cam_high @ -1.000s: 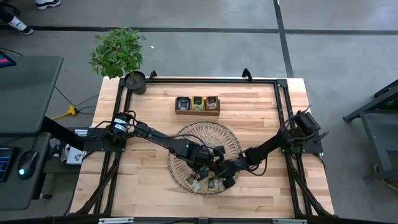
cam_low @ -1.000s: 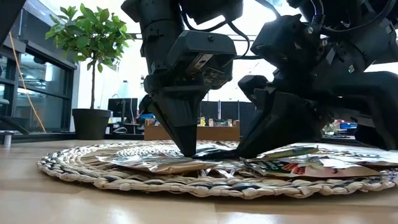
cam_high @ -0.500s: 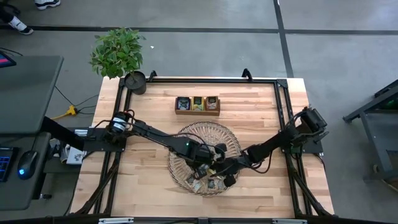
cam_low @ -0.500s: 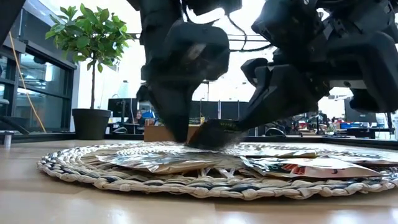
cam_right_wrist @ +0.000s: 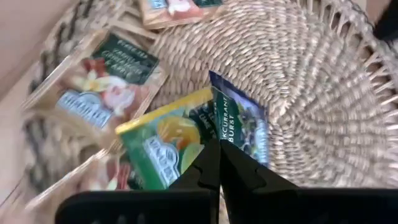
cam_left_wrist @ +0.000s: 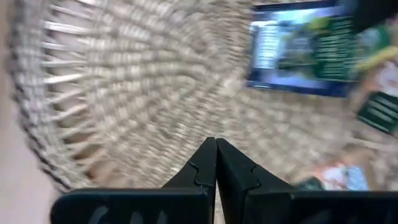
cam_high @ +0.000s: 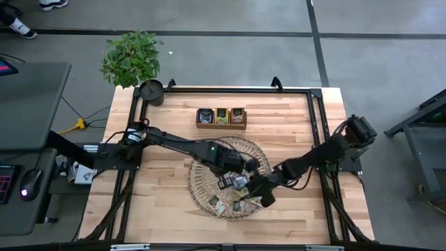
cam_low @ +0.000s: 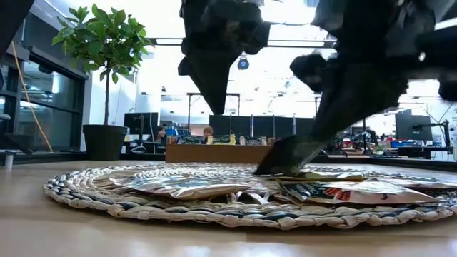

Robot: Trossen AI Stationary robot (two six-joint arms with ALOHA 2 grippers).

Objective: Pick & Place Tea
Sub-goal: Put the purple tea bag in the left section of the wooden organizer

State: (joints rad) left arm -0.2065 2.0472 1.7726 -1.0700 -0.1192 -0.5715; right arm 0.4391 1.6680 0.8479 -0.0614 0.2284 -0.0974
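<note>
The round woven tray [cam_high: 201, 189] holds several flat tea sachets [cam_high: 221, 206], also spread on the tray in the low view [cam_low: 186, 187]. My left gripper [cam_left_wrist: 216, 144] is shut and empty; it hangs above the tray's weave [cam_left_wrist: 124, 81], its tip well clear [cam_low: 216, 107]. My right gripper [cam_right_wrist: 216, 144] is shut on a dark blue sachet [cam_right_wrist: 242, 118], with a green-yellow sachet [cam_right_wrist: 165, 146] right beside it. In the low view it slants down over the pile [cam_low: 278, 160]. My right gripper pinches the dark blue sachet by its edge [cam_right_wrist: 222, 127] between the two shut fingers, slanting down from the table's right. The sachet stands tilted on edge, one corner raised. The green-yellow sachet's edge [cam_right_wrist: 202, 140] meets the same spot; whether it is pinched too, I cannot tell.
A wooden box with three compartments of sachets [cam_high: 221, 117] stands beyond the tray toward the far edge. A potted plant [cam_high: 132, 59] sits at the far left corner. Bare wood lies on both sides of the tray. The two grippers are close together over the tray.
My left gripper, whose shut tip stood on the pile, has risen well clear of the tray and moved a little toward the far edge, empty. My right gripper has raised a dark sachet off the pile and shifted slightly toward the table's right.
</note>
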